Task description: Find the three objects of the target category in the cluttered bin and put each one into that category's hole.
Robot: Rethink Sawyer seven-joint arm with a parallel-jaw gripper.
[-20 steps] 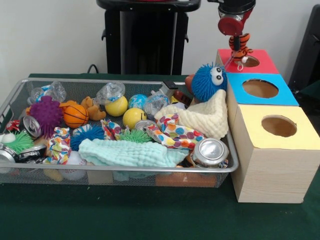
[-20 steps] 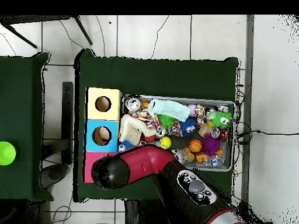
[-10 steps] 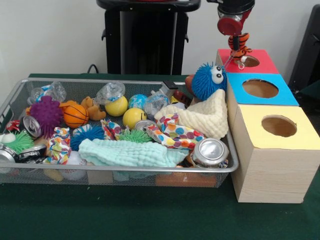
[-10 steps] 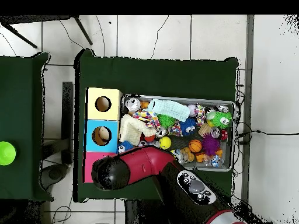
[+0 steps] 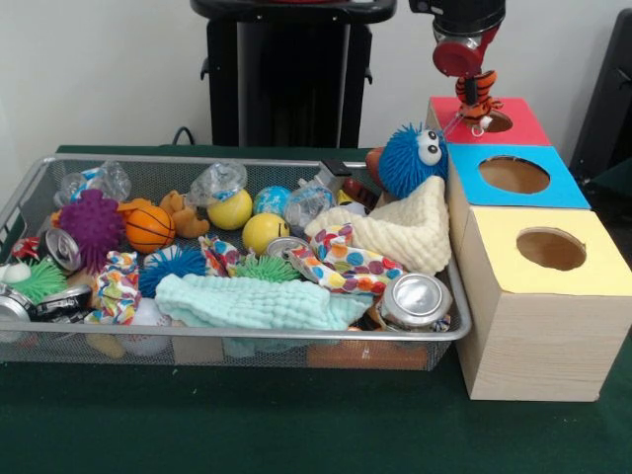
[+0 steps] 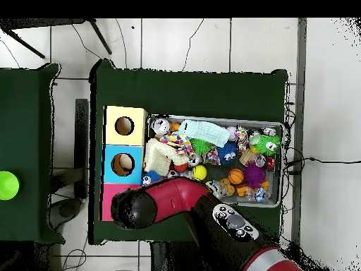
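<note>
Front view shows the red-tipped pincer (image 5: 472, 71) clamped on the small tiger-striped orange-and-black soft toy (image 5: 480, 94), hanging over the red-ringed round hole (image 5: 495, 120) toward its 9 o'clock rim, so a release might catch the panel.

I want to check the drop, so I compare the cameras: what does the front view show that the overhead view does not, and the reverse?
Only the front view shows the gripper holding the striped tiger toy just above the red-ringed hole. Only the overhead view shows the arm covering the red box, and a green object on a side table. Both show the wire-mesh bin, the toy basketball, and the blue-ringed hole and the yellow-ringed hole.
</note>
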